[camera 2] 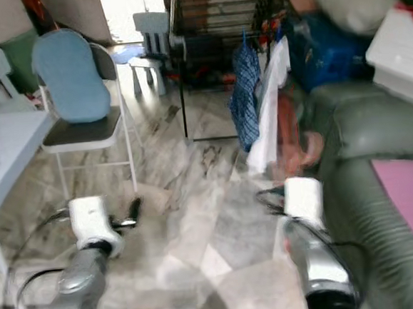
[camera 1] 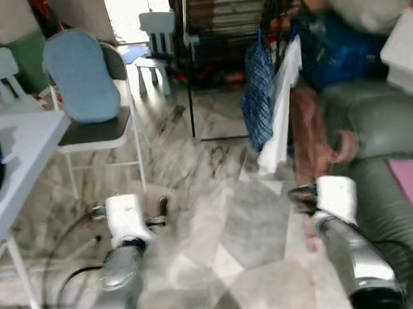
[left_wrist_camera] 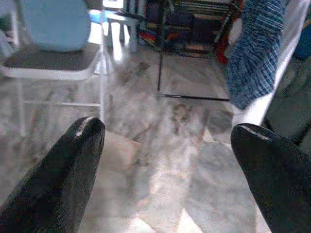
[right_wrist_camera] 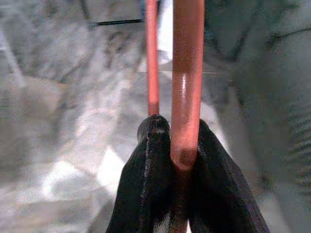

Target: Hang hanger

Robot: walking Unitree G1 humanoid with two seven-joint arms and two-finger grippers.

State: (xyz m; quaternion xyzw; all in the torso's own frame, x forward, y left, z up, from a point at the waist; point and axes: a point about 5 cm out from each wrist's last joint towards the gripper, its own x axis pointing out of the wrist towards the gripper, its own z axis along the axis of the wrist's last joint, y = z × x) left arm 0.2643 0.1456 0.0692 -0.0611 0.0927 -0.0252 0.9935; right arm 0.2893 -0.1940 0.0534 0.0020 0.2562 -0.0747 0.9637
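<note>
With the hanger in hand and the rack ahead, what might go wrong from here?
The right gripper pinches the orange hanger on one thin bar only, so it may twist or slip while walking. The drying rack already carries a blue checked cloth and a white garment; the hanger could snag them. The sofa crowds the right arm.

Hanger (right_wrist_camera: 186, 82): smooth, glossy orange-red bars, apparently plastic, with a bright highlight just beyond the pinching fingers (right_wrist_camera: 146, 179), which are matt black. Right gripper (right_wrist_camera: 177, 145) closed on it. Floor (left_wrist_camera: 160, 160), between and beyond the left gripper (left_wrist_camera: 167, 165) fingers: polished grey-veined marble, reflective. Checked blue cloth (left_wrist_camera: 255, 53): soft woven fabric. Sofa (camera 1: 376, 123): smooth grey-green leather-like upholstery. Folding chair (camera 1: 94, 131): thin metal frame, matt blue padding.
</note>
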